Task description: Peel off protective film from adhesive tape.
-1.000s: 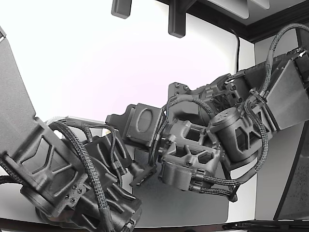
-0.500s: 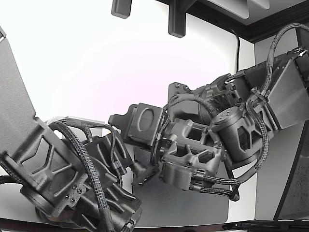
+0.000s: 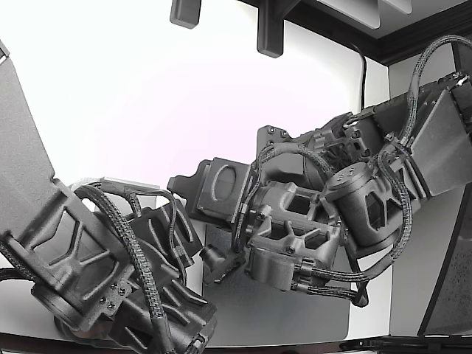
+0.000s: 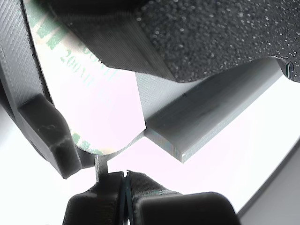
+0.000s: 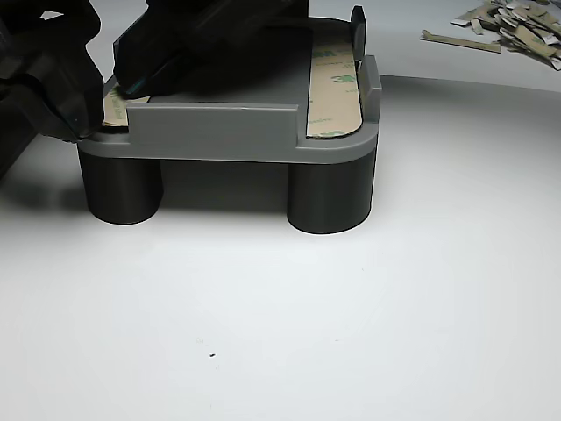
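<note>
A white table point(image 5: 368, 333) carried a grey fixture point(image 5: 219, 132) standing on dark round legs point(image 5: 329, 197). Two arms point(image 3: 295, 228) crowded together in the exterior view, hiding the work between them. On the fixture's top lay tape strips: one strip point(image 5: 335, 92) with green print sat uncovered along the side nearer the other view's right, and another strip point(image 4: 93, 98) lay at the opposite corner, under the claw point(image 4: 123, 180). In the wrist view the claw's jaws were pressed together, with a thin tab point(image 4: 101, 166) hanging from that strip's rounded end behind the left one. Peeled scraps point(image 5: 513, 31) lay heaped on the table, well apart from the fixture.
</note>
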